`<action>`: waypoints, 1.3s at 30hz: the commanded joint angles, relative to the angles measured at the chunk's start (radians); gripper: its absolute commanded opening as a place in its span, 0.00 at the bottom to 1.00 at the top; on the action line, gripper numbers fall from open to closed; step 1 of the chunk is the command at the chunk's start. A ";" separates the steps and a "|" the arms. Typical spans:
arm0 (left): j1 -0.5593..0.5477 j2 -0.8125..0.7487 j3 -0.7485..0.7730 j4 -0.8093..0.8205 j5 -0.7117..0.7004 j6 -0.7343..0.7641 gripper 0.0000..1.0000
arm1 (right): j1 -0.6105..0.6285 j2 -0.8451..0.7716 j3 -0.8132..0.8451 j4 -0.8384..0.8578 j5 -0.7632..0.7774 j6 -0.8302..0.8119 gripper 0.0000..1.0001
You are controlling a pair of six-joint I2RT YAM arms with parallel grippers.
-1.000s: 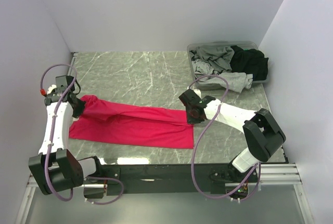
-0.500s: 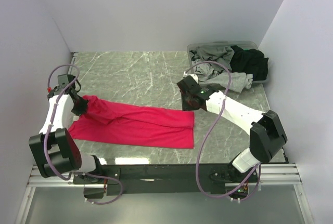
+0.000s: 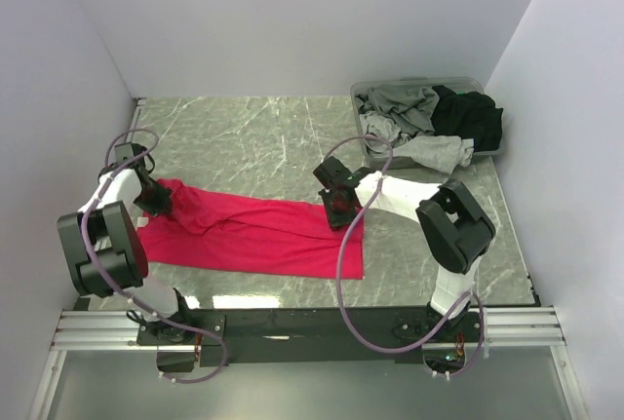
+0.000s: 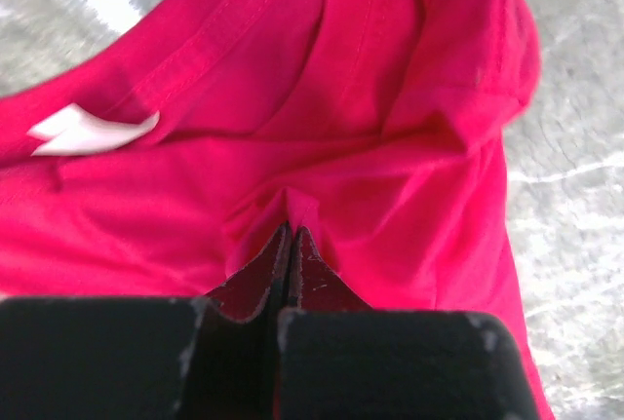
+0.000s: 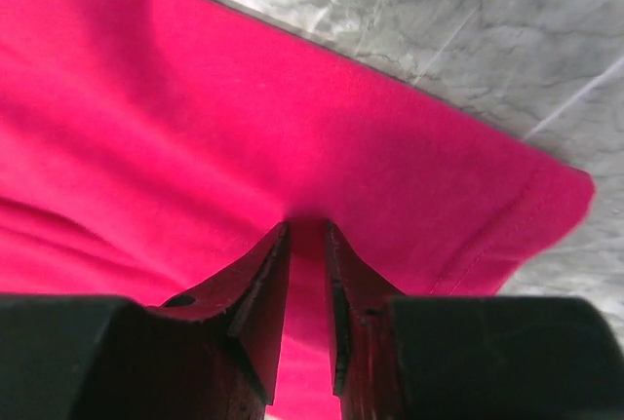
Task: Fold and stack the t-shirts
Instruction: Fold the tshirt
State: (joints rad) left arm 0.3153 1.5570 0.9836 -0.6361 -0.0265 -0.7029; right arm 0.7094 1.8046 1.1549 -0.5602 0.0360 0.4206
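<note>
A pinkish-red t-shirt (image 3: pixel 253 235) lies in a long folded strip across the table's front half. My left gripper (image 3: pixel 156 202) is at its left, collar end, shut on a pinch of the red cloth (image 4: pixel 390 98) beside the white neck label (image 4: pixel 93 131). My right gripper (image 3: pixel 338 213) bears down on the shirt's right part, just inside the hem (image 5: pixel 507 235). Its jaws stand a narrow gap apart, tips on the red cloth (image 5: pixel 244 118), which shows between them. Grey t-shirts (image 3: pixel 400 103) and a black one (image 3: pixel 473 113) lie heaped at the back right.
A grey plastic tub (image 3: pixel 478 81) at the back right holds the heap, and one grey shirt (image 3: pixel 434 152) spills over its front edge. Bare marble tabletop (image 3: pixel 244 137) lies behind the red shirt. White walls close in the left, back and right.
My right gripper let go of the shirt's right edge, opened, moved a little left onto the cloth, and its jaws have narrowed again. My left arm drew in, still gripping the collar end.
</note>
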 commanded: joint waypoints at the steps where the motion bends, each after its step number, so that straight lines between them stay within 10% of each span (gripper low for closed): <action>1: -0.001 0.031 -0.003 0.082 0.040 0.031 0.01 | 0.002 0.013 -0.001 0.013 0.001 -0.006 0.28; 25: -0.222 0.173 0.211 0.032 0.092 -0.004 0.00 | -0.226 -0.024 -0.055 -0.092 0.209 0.050 0.27; 39: -0.219 0.100 0.132 0.021 0.114 0.014 0.01 | 0.030 0.040 0.416 -0.117 0.081 -0.092 0.28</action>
State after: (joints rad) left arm 0.0929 1.6997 1.1290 -0.6178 0.0685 -0.6987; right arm 0.6769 1.7966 1.4792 -0.7074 0.1867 0.3676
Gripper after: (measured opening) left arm 0.013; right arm 0.284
